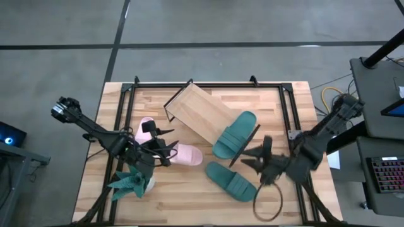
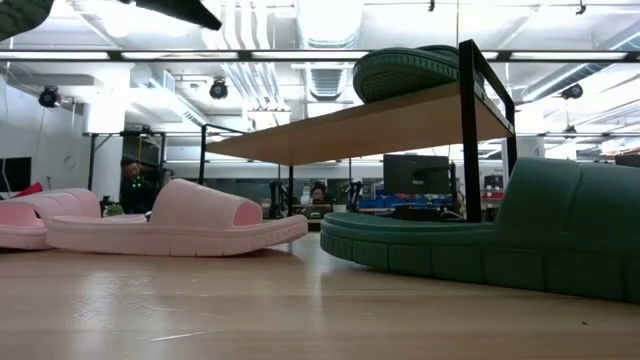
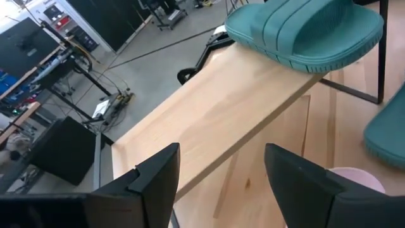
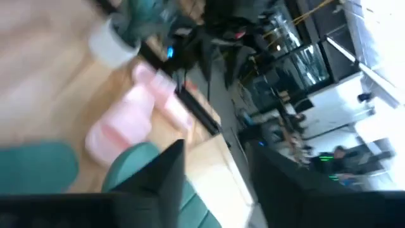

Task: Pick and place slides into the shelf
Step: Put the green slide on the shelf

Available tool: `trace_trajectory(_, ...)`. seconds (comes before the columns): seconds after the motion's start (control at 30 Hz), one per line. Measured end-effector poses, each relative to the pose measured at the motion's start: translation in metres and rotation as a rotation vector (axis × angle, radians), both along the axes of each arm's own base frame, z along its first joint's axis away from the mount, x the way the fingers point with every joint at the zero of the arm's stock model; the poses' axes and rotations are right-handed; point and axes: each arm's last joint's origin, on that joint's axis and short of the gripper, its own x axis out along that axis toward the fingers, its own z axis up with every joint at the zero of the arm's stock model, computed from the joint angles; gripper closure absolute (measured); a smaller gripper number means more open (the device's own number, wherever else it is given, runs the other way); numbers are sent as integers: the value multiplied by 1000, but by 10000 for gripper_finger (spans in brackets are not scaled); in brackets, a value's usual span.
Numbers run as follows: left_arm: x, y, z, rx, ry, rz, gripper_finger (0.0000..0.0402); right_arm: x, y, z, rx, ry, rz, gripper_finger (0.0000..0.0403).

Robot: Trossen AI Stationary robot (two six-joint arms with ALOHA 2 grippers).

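Green slide [image 1: 234, 135] on shelf [image 1: 203, 113], right tool [image 1: 252, 157] beside, empty

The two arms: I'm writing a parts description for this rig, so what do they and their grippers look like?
Both the left arm and the right arm are dark, slim and jointed, the left with a round silver-ringed joint at its far end. The left gripper and right gripper each have two black, flat, tapering fingers. A thin cable loops below the right arm.
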Motion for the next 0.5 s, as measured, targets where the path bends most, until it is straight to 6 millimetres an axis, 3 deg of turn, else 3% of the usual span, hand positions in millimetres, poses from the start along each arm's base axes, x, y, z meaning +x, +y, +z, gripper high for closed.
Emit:
trace_trajectory(0.2, -2, 0, -2, -5, -6, -2, 187, 2, 54, -13, -116, 77, -95, 145)
trace_trajectory(0.5, 3, -3, -7, 1, 3, -4, 187, -9, 111, -55, -62, 199, -144, 143)
